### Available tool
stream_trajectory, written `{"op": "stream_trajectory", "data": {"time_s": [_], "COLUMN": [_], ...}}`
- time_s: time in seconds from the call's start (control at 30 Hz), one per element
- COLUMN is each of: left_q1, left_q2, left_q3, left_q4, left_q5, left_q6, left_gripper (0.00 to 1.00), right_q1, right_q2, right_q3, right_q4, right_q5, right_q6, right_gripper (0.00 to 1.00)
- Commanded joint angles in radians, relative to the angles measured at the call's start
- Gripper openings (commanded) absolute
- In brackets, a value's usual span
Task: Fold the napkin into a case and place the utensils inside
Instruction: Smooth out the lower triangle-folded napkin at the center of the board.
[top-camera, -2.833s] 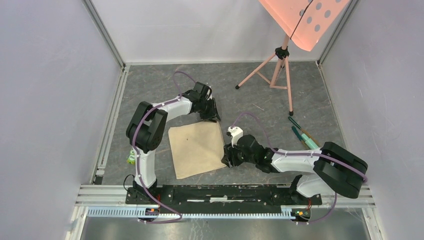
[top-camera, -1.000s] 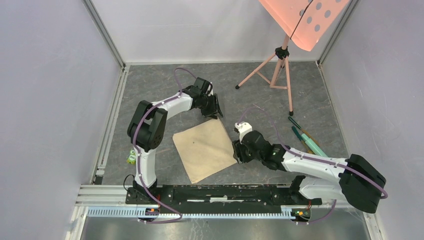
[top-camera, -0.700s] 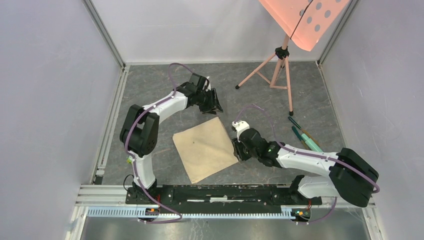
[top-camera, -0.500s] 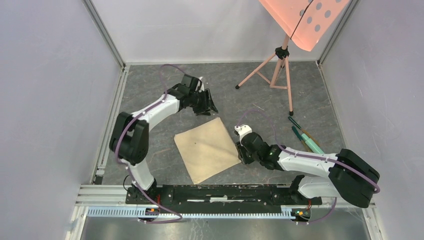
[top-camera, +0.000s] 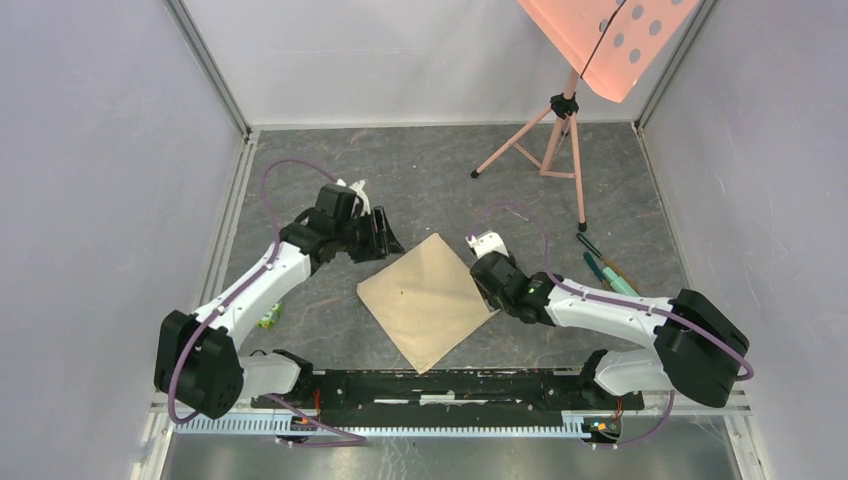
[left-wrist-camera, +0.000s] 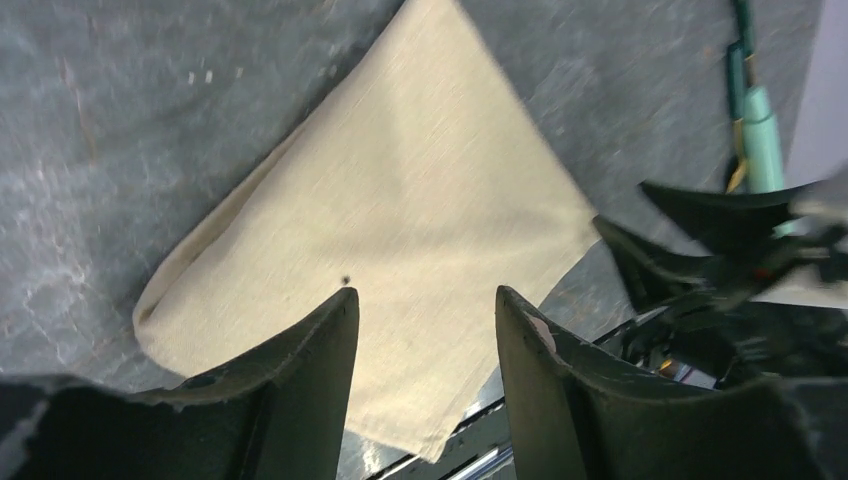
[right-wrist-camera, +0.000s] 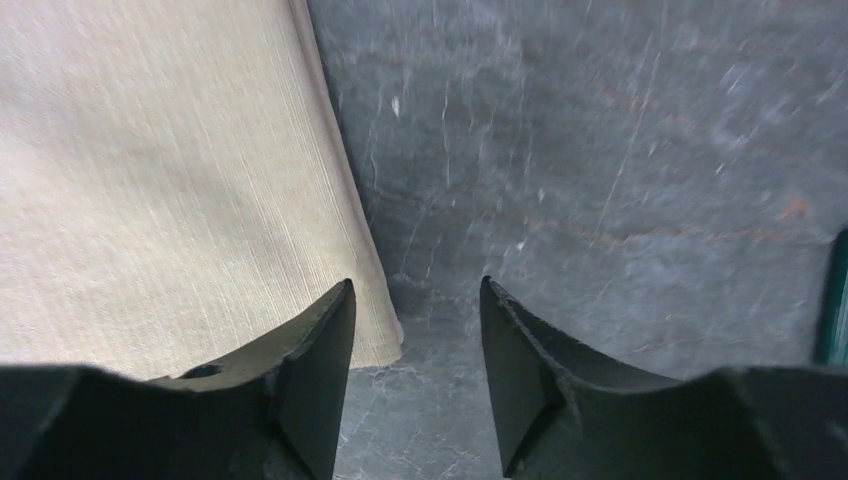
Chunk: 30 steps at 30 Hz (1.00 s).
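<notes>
Napkin (top-camera: 425, 295): lies flat as a diamond at the centre of the tabletop (top-camera: 500, 180).
Left gripper (left-wrist-camera: 426, 291): jaws spread, nothing between them; positioned at the napkin's upper-left edge; contact cannot be told.
Right gripper (right-wrist-camera: 416, 282): jaws spread, empty; positioned at the napkin's right corner, which lies just beside one finger.

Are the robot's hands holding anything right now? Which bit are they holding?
No, nothing is held. The left tool and the right tool are both open, with nothing between their fingers. The napkin lies flat and loose between them.
</notes>
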Motion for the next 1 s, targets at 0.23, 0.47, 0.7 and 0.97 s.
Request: {"op": "stream_trajectory", "data": {"time_s": [0.23, 0.47, 0.7, 0.97], "left_q1": [-0.002, -0.002, -0.003, -0.003], "left_q2": [0.111, 0.241, 0.347, 0.364], "left_q3": [-0.154, -0.135, -0.078, 0.019], "left_q4": [0.199, 0.269, 0.268, 0.221], "left_q5": [0.029, -0.011, -0.064, -0.077], "left_q6": [-0.030, -0.047, -0.039, -0.030], "left_gripper": [0.60, 0.59, 0.59, 0.59], "right_q1": [-0.047, -0.080, -0.110, -0.118], "right_q2": [0.030, 0.134, 0.211, 0.233], "right_q3": [0.093, 0.098, 0.102, 0.189], "right_q4": [0.128, 0.235, 0.263, 0.209], "right_q5": [-0.131, -0.134, -0.054, 0.025], "right_q6": [-0.107, -0.163, -0.221, -0.325], "right_gripper": [0.61, 0.54, 0.51, 0.51]}}
